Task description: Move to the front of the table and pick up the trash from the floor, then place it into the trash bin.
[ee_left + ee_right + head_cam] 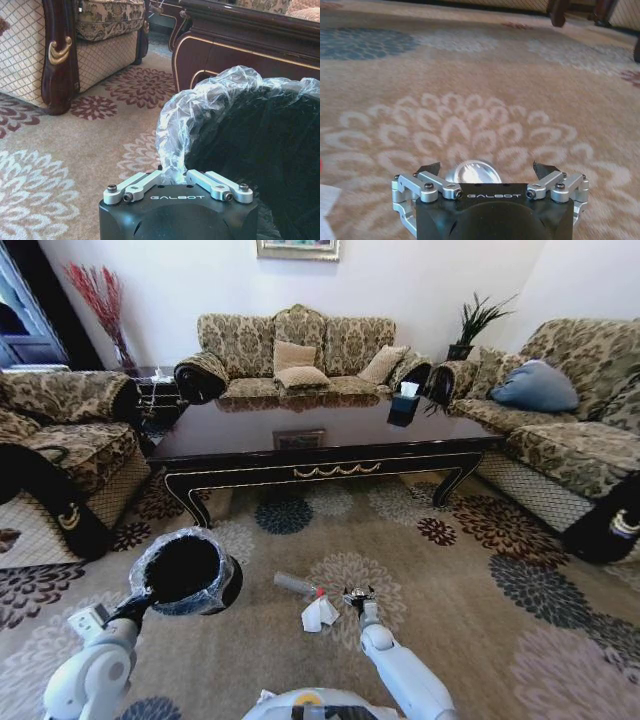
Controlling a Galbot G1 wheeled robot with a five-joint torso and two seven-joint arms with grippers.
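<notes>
Three pieces of trash lay on the flowered carpet (480,600) in front of the table (320,435): a crumpled white paper (320,614), a slim clear bottle (297,585) with a red cap, and a small round silvery piece (473,172). All three sat on the near side of the table, well apart from its carved legs, with the bottle a little closer to the table than the paper.

The right gripper (358,597) hung low over the carpet just beside the paper, on the side away from the trash bin (185,572). In the right wrist view its fingers (431,168) stood spread wide, and the silvery piece lay on the carpet between them, not yet pinched.

The left gripper (178,176) was pressed together on the bin's rim, clamping the crinkly clear plastic bag (200,107) folded over the edge. The black bin was also on the near side of the table, off toward the table's left end and beside the bottle. A sofa (70,455) stood past that same end of the table.
</notes>
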